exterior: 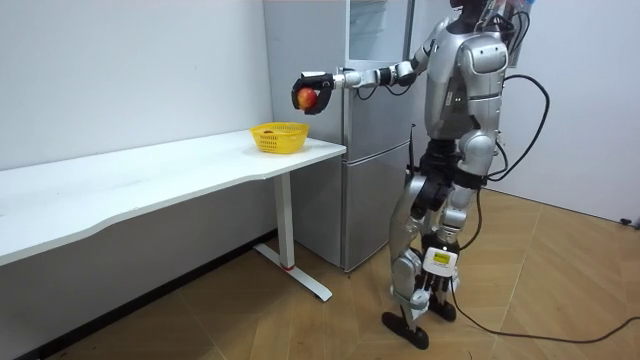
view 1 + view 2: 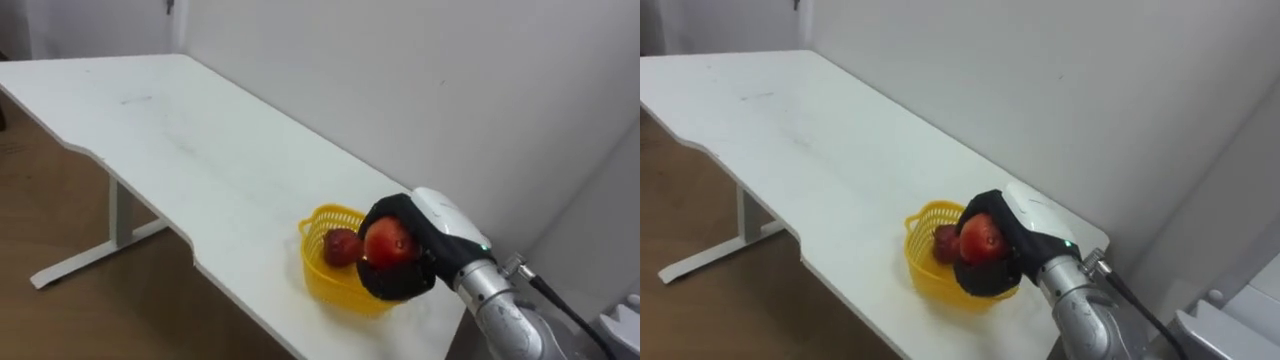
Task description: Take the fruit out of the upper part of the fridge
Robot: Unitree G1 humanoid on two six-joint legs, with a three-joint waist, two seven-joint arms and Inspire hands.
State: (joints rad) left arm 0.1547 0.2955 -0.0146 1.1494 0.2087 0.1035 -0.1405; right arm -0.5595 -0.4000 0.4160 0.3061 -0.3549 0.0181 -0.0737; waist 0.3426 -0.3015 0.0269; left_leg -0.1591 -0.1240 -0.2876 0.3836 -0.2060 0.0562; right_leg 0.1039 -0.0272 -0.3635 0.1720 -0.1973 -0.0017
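Observation:
My right hand (image 2: 432, 232) is curled round a red apple (image 2: 390, 242) and holds it just above the near right side of a yellow basket (image 2: 322, 275). The basket stands at the right end of the white table (image 2: 180, 150), and another dark red fruit (image 2: 340, 247) lies in it. In the room view I stand in front of the grey fridge (image 1: 375, 150) with the right arm stretched out. There the right hand (image 1: 318, 82) holds the apple (image 1: 305, 96) well above and slightly to the right of the basket (image 1: 278, 137).
The long table (image 1: 150, 180) runs along the white wall, and its surface left of the basket is bare. Its curved front edge and white legs stand over a wooden floor. The fridge stands just beyond the table's right end.

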